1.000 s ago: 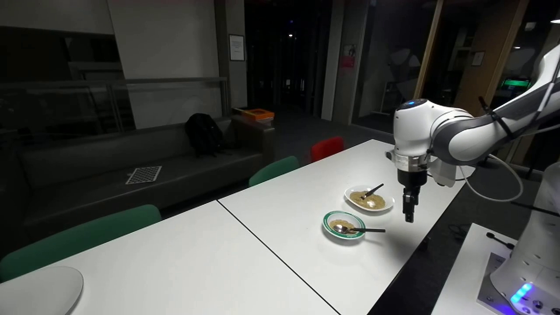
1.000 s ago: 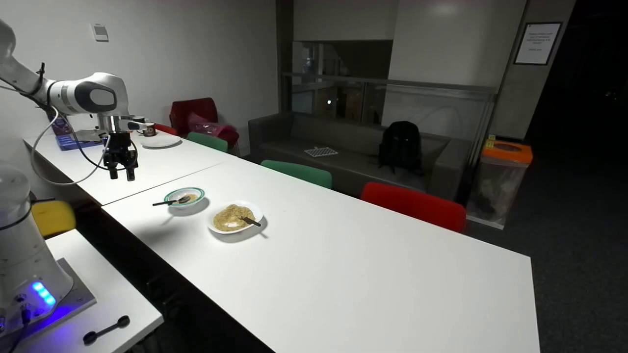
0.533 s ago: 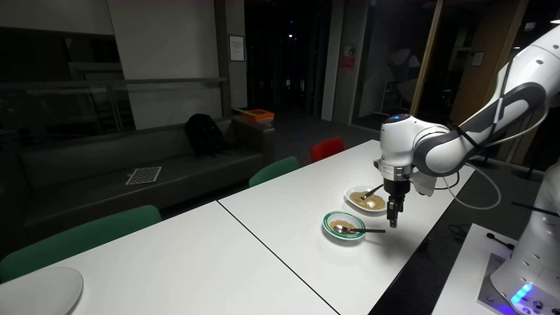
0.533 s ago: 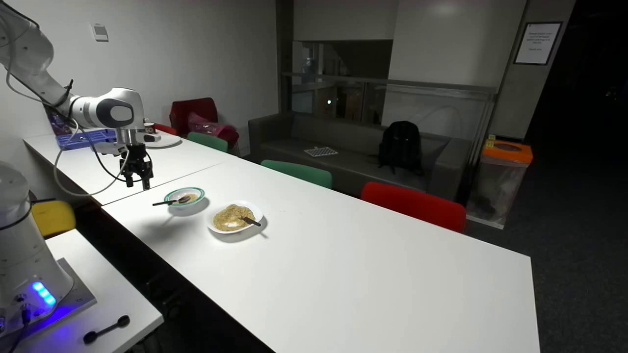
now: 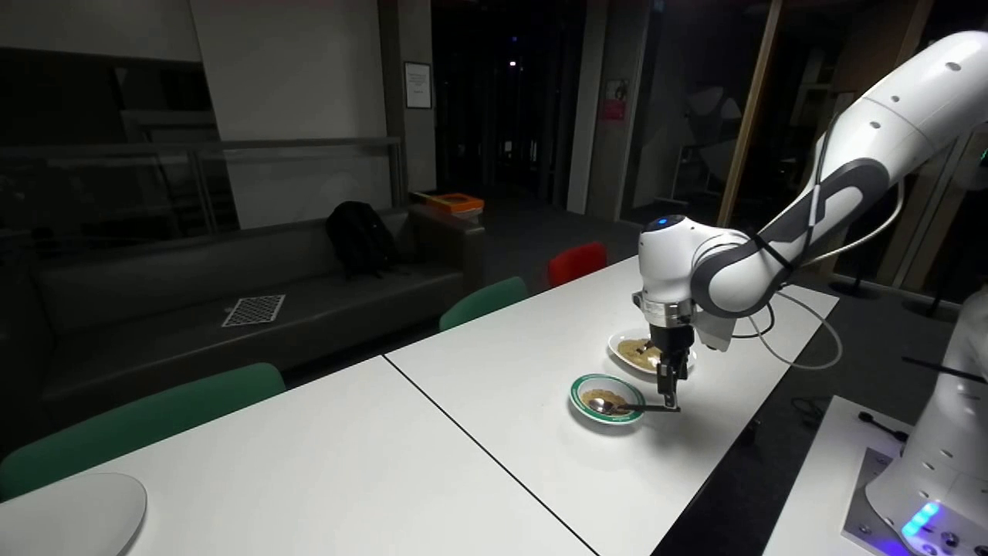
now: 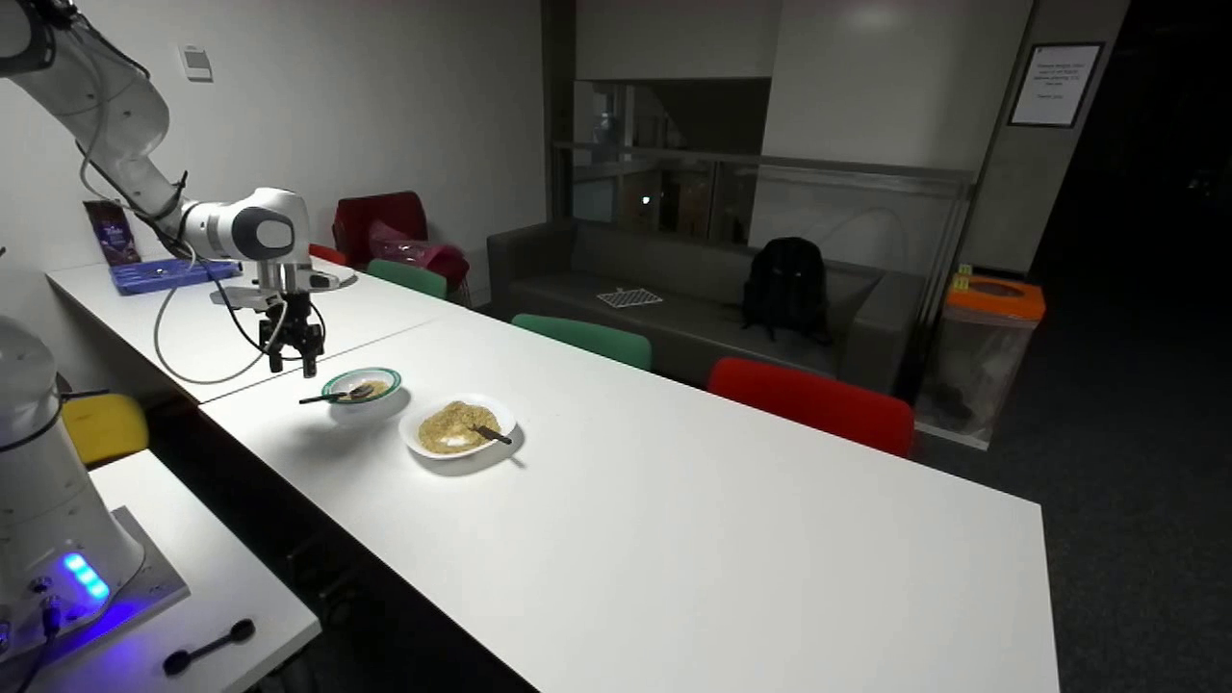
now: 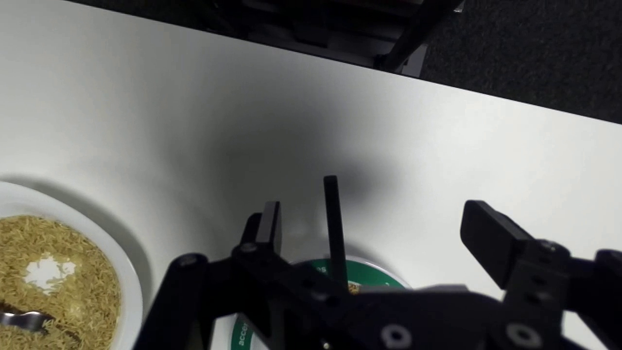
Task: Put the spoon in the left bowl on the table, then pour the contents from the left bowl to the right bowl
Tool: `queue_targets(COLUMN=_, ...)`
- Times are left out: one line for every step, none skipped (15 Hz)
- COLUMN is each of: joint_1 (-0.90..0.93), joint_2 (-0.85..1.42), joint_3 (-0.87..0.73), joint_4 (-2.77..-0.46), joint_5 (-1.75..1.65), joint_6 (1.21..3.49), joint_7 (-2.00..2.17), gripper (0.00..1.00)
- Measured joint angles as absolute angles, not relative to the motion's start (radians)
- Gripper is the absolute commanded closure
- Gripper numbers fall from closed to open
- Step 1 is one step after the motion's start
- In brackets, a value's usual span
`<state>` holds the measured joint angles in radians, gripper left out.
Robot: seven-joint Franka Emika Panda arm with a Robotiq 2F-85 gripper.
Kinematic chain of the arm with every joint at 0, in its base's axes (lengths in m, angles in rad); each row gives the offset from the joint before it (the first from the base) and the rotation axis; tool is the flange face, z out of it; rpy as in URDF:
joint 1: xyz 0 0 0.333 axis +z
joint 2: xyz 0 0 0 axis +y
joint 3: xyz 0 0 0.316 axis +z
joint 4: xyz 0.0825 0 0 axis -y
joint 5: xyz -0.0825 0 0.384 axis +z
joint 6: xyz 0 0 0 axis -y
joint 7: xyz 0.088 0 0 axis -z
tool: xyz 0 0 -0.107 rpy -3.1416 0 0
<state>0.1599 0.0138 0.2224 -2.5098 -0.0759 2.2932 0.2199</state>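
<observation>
Probably grasping next: spoon (image 5: 636, 407) in the left bowl (image 5: 576, 394), handle (image 7: 335, 226) jutting past its rim.
Gripper (image 7: 373, 221) hangs just outside that bowl, jaws apart; best centre the handle between them, lower gently, close squarely.

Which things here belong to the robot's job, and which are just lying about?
Part of the job: spoon, green-rimmed bowl, tan grains inside it, white bowl, table, robot's tool.

Just lying about: backpack, pale plate, flat blue item, perhaps the white bowl's dark-handled utensil.
</observation>
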Motion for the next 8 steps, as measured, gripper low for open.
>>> queue_targets(joint_1=0.16, joint_2=0.038, joint_3=0.218, joint_4=-2.495, joint_5=-0.076, joint_6=2.289, joint_7=0.217, gripper=0.0)
queue_targets(joint_1=0.16, joint_2=0.059, joint_3=0.214, joint_4=-2.483, joint_5=-0.077, joint_6=2.286, joint_7=0.215, gripper=0.0)
queue_targets(joint_1=0.16, joint_2=0.074, joint_3=0.211, joint_4=-2.474, joint_5=-0.077, joint_6=2.286, joint_7=0.214, gripper=0.0)
queue_targets(joint_1=0.16, joint_2=0.083, joint_3=0.209, joint_4=-2.467, joint_5=-0.077, joint_6=2.286, joint_7=0.213, gripper=0.0)
queue_targets(joint_1=0.16, joint_2=0.089, joint_3=0.209, joint_4=-2.462, joint_5=-0.077, joint_6=2.286, joint_7=0.213, gripper=0.0)
queue_targets(joint_1=0.16, joint_2=0.091, joint_3=0.209, joint_4=-2.461, joint_5=-0.077, joint_6=2.286, joint_7=0.213, gripper=0.0)
queue_targets(joint_1=0.161, joint_2=0.091, joint_3=0.208, joint_4=-2.461, joint_5=-0.081, joint_6=2.288, joint_7=0.22, gripper=0.0)
queue_targets(joint_1=0.164, joint_2=0.091, joint_3=0.207, joint_4=-2.463, joint_5=-0.088, joint_6=2.295, joint_7=0.23, gripper=0.0)
